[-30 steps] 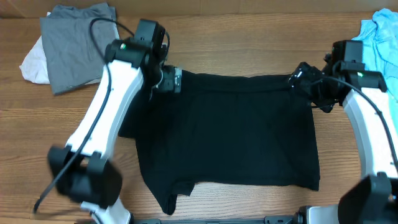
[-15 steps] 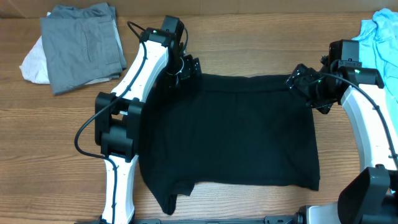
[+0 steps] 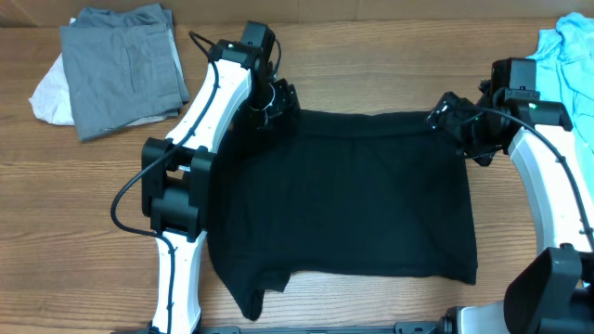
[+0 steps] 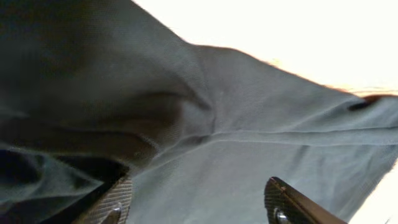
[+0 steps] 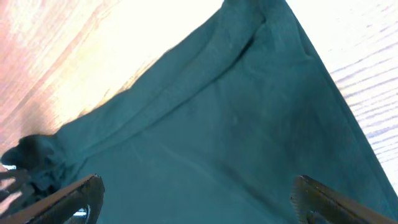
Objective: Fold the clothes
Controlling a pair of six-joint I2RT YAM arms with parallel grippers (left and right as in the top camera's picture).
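A large black shirt lies spread flat on the wooden table, one sleeve sticking out at the bottom left. My left gripper is at its top left corner, open, its fingers straddling the fabric. My right gripper is at the top right corner, open wide over the fabric. A grey garment lies folded at the top left, with a white one under it. A light blue garment lies at the top right.
The wooden table shows bare to the left of the shirt and along the back edge. The arm bases stand at the front edge, left and right.
My left arm swung in from the left and its gripper now sits at the shirt's top left corner. In the last half second it barely moved. The right arm is almost still.
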